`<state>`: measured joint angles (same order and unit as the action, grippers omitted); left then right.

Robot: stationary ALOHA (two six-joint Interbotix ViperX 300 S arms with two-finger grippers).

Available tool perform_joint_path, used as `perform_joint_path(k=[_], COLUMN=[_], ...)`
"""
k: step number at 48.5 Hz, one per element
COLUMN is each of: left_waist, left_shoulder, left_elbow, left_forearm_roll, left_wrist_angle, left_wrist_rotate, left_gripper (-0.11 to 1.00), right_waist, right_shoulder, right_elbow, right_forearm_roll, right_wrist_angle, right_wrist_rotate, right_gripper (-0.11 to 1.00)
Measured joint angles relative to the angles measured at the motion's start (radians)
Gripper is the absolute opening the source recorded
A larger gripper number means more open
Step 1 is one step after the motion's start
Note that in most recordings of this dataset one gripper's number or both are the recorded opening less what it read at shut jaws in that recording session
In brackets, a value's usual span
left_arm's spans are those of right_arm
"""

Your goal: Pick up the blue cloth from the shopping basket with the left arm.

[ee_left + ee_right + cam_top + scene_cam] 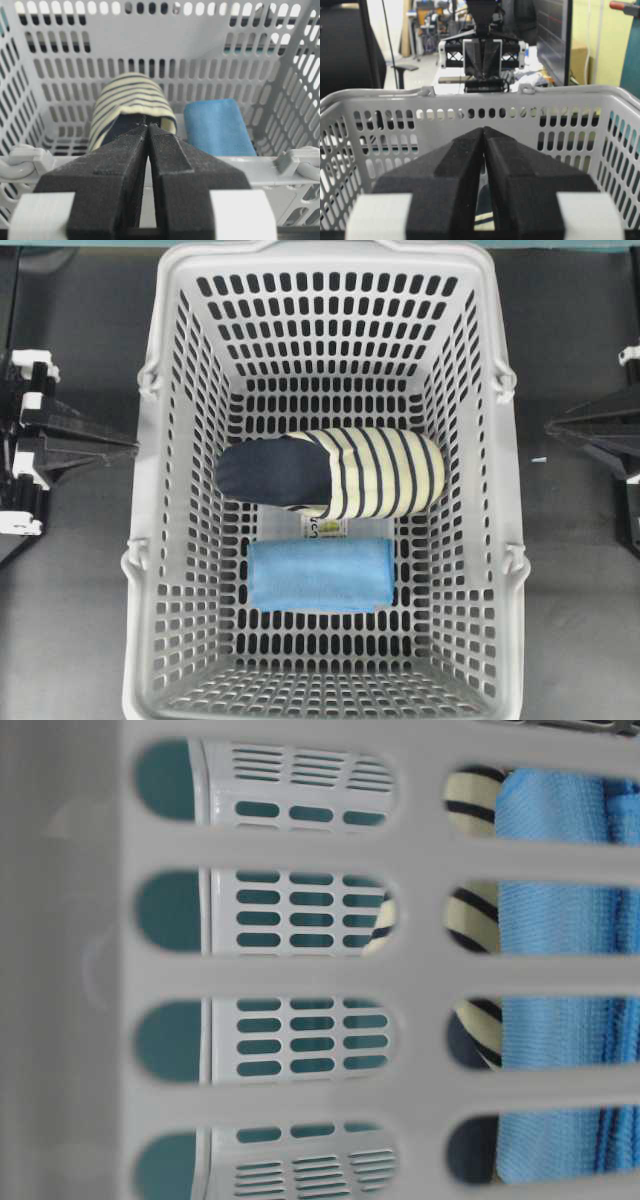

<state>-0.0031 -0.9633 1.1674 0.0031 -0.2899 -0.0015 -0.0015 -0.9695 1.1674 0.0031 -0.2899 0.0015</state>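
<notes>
The reach has not begun. The blue cloth (320, 575) lies folded on the shopping basket (160, 420) floor at six o'clock from the striped slipper (335, 472), seemingly atop a labelled container (325, 528). The left gripper (130, 448) waits outside at nine o'clock, fingers pressed together; the right gripper (552, 427) likewise at three o'clock. Next: open, clear the rim, descend.
</notes>
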Motion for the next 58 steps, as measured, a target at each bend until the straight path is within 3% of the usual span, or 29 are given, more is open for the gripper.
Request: perform_joint_path(k=[6,24,27,37,39,48,52,58], left_waist=[0.0,-0.077,-0.092,-0.103,-0.101,-0.103,-0.106,-0.117], left_shoulder=[0.002,0.138,0.175,0.311,0.337,0.46,0.528,0.634], left_elbow=[-0.061,-0.331,-0.374,-0.511,-0.54,-0.684,-0.739,-0.824], left_forearm_roll=[0.032,0.038,0.038,0.038,0.038,0.038,0.038,0.04], left_wrist_angle=[0.077,0.425,0.471,0.615,0.644,0.781,0.848,0.923], left_wrist_rotate=[-0.011,-0.014,-0.014,-0.014,-0.014,-0.046,-0.06,-0.074], left_gripper=[0.0,0.0,0.0,0.0,0.0,0.01,0.13,0.51], right_waist=[0.003,0.012,0.017,0.021,0.023,0.021,0.021,0.021], right_shoulder=[-0.002,-0.002,-0.002,-0.002,-0.002,-0.003,-0.005,-0.008], right_elbow=[0.0,-0.051,-0.058,-0.072,-0.071,-0.072,-0.071,-0.072], right_forearm_roll=[0.005,0.011,0.012,0.012,0.012,0.014,0.012,0.012], right_wrist_angle=[0.006,0.17,0.189,0.207,0.209,0.225,0.229,0.229], right_wrist_rotate=[0.006,0.023,0.023,0.023,0.023,0.023,0.023,0.023], right_gripper=[0.0,0.02,0.12,0.73,0.8,0.78,0.78,0.78])
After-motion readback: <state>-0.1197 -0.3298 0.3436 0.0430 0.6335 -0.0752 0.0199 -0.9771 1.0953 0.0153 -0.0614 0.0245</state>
